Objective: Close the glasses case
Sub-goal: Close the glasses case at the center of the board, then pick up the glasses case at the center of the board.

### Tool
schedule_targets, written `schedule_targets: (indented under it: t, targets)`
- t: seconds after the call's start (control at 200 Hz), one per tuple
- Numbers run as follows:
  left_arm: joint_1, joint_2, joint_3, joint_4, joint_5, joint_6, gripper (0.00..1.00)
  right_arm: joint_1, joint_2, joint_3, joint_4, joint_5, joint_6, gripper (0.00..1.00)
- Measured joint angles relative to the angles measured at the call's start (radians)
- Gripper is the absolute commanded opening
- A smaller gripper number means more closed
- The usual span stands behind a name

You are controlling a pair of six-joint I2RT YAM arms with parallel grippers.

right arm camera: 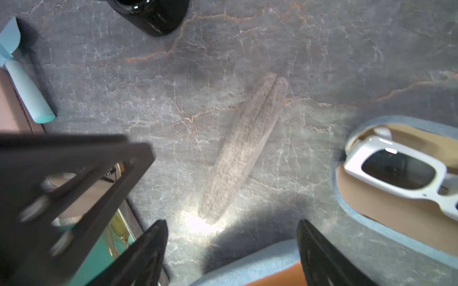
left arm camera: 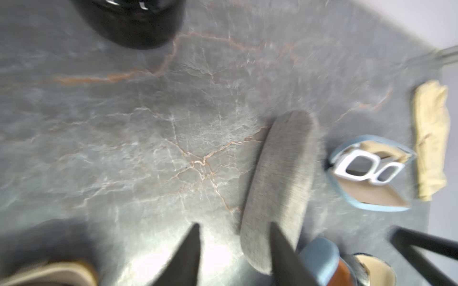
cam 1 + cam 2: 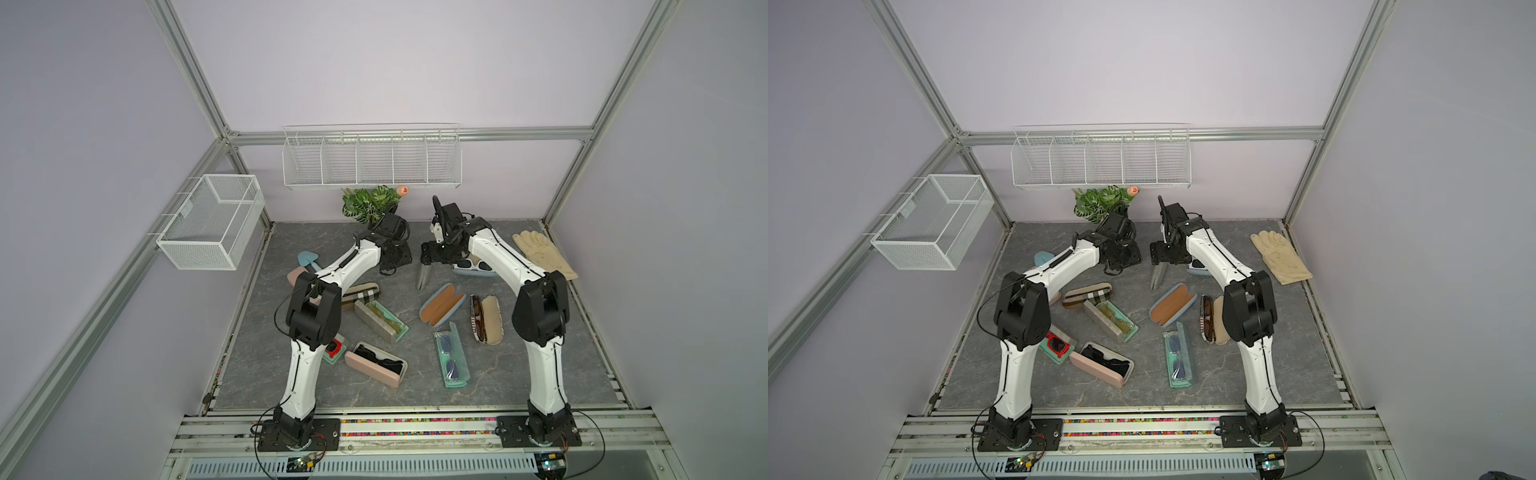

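The grey fabric glasses case (image 3: 424, 276) (image 3: 1158, 276) rests on its edge on the stone-patterned table, its two halves together with only a seam showing (image 1: 244, 148). My right gripper (image 3: 428, 257) (image 1: 231, 222) hovers just above its far end, jaws wide apart and empty. My left gripper (image 3: 392, 259) (image 2: 234, 225) is a short way to the case's left, open with nothing between its fingers. In the blurred left wrist view the case (image 2: 280, 185) lies beside one fingertip (image 2: 275, 237).
An open blue case with white sunglasses (image 3: 473, 266) (image 1: 396, 170) lies under the right arm. An open blue case with orange lining (image 3: 441, 303), several other open cases, a black plant pot (image 1: 153, 14), a teal scoop (image 1: 22, 81) and cream gloves (image 3: 542, 249) lie around.
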Motion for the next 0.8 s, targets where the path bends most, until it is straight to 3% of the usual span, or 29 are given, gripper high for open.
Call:
schedule_targets:
  t: [0.11,0.31,0.39,0.58,0.665,0.8]
  targets:
    - [0.0,-0.104,-0.068,0.006,-0.027,0.008,0.75,0.008,0.068,0.052,-0.016,0.001,0.015,0.84]
    - [0.001,-0.269,-0.203,0.008,-0.07,0.027,0.76,0.024,0.191,0.127,-0.068,0.007,0.035,0.79]
    - [0.004,-0.322,-0.246,0.005,-0.084,0.031,0.77,0.027,0.223,0.142,-0.08,0.007,0.041,0.71]
    - [0.017,-0.422,-0.312,-0.008,-0.119,0.042,0.77,0.033,0.261,0.162,-0.092,0.008,0.056,0.37]
    - [0.022,-0.451,-0.328,-0.012,-0.13,0.046,0.77,0.034,0.26,0.166,-0.091,0.007,0.052,0.31]
    - [0.024,-0.474,-0.348,-0.016,-0.138,0.047,0.77,0.036,0.251,0.162,-0.09,0.009,0.051,0.29]
